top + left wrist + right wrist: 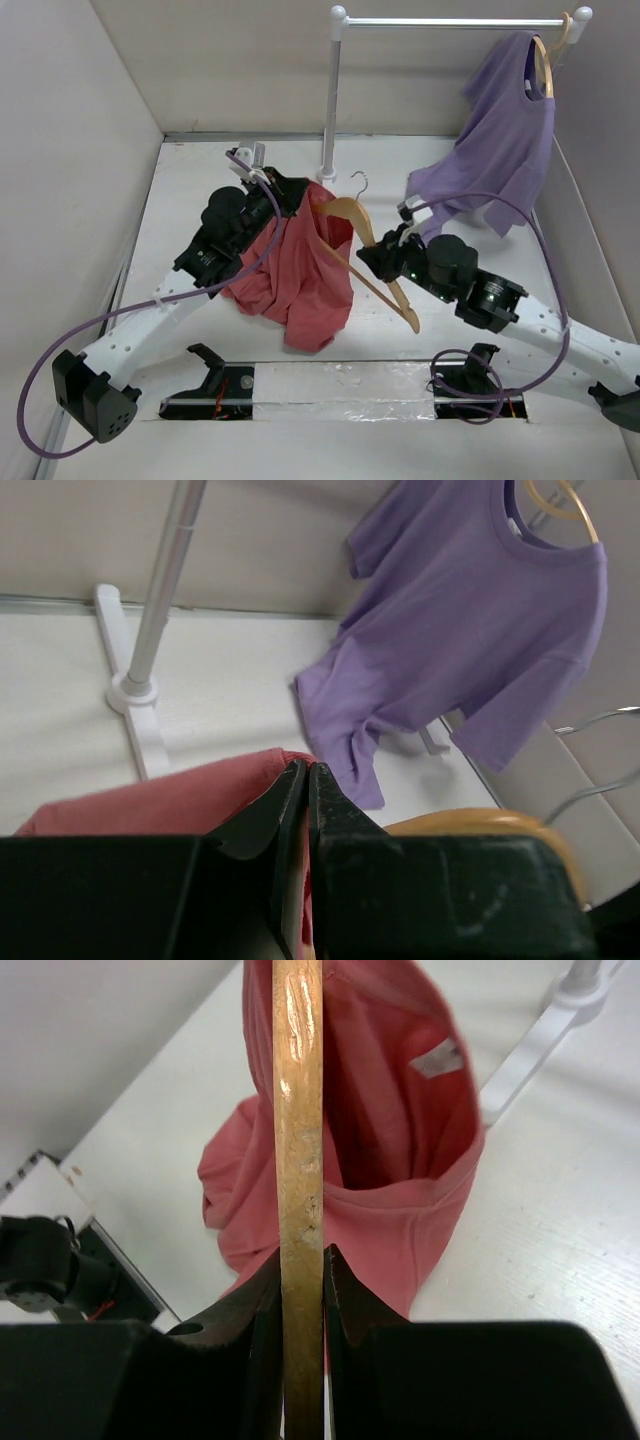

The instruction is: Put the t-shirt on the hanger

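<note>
The coral-red t-shirt [295, 275] hangs from my left gripper [296, 200], which is shut on its neck edge and holds it above the table. The shirt also shows in the left wrist view [160, 800] and the right wrist view [400, 1160]. My right gripper [372, 258] is shut on one arm of the orange-tan wooden hanger [370, 255], held tilted. In the right wrist view the hanger [298, 1110] reaches into the shirt's open neck. The hanger's other arm end [410, 318] points to the left. Its metal hook [358, 182] points up.
A white clothes rail [450, 20] stands at the back on a post [330, 100]. A purple t-shirt [500, 130] hangs from it on a paler wooden hanger [545, 55], its hem on the table. White walls enclose the table [200, 180].
</note>
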### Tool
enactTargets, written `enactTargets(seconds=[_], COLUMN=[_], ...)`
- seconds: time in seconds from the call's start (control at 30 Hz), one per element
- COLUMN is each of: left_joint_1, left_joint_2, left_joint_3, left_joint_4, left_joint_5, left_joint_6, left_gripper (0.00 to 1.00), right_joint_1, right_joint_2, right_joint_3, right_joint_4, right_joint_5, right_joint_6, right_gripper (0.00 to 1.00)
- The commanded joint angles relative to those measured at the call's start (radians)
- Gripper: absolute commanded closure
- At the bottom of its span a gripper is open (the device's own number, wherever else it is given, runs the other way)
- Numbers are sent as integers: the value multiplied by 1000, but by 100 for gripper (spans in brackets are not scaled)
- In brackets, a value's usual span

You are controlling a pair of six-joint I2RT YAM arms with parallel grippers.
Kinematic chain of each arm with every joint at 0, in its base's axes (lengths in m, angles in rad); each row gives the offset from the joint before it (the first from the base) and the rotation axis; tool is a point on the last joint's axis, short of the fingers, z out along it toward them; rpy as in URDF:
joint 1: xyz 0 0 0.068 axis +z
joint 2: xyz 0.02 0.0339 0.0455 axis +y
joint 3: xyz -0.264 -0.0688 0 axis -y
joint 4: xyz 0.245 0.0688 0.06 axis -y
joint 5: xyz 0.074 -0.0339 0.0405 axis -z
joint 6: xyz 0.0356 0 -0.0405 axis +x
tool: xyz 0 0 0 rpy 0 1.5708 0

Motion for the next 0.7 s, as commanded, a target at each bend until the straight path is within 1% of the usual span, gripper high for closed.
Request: enactTargets(seconds=[0.0,0.1,0.2,0.27,0.3,0.37,0.4,0.43,0.53,0.57,0.63,0.67], left_joint_1=[1,1,1,1,1,1,1,1,1,1,1,1], left_joint_2=[-41,-41,-33,-13,-9,-7,-7,-12,-31,-32,-30,-39], left_joint_3=[16,36,41,59,61,65,76,84,108,111,122,116], left_joint_4=[5,-16,6,6,26,43,32,23,-2,-5,-25,-28], left_joint_5=[-91,-99,-44,13,71,111,110,110,146,178,212,244], left_joint_6=[17,21,17,17,17,14,14,28,37,34,27,15], left_gripper=[100,100,100,100,100,100,100,100,100,100,100,100], right_joint_1=[50,85,108,108,108,108,108,108,108,99,63,49], right_joint_2=[-112,-179,-184,-141,-68,4,55,69,87,87,103,109], right_joint_3=[40,49,52,49,55,77,84,84,55,33,15,8], right_joint_4=[85,51,66,124,135,183,192,204,327,399,470,549], right_joint_5=[163,219,234,191,176,112,96,93,111,110,81,50], right_joint_6=[-1,1,-7,-19,-19,-24,-22,-21,-53,-73,-76,-72], right_gripper=[100,100,100,100,100,100,100,100,100,100,100,100])
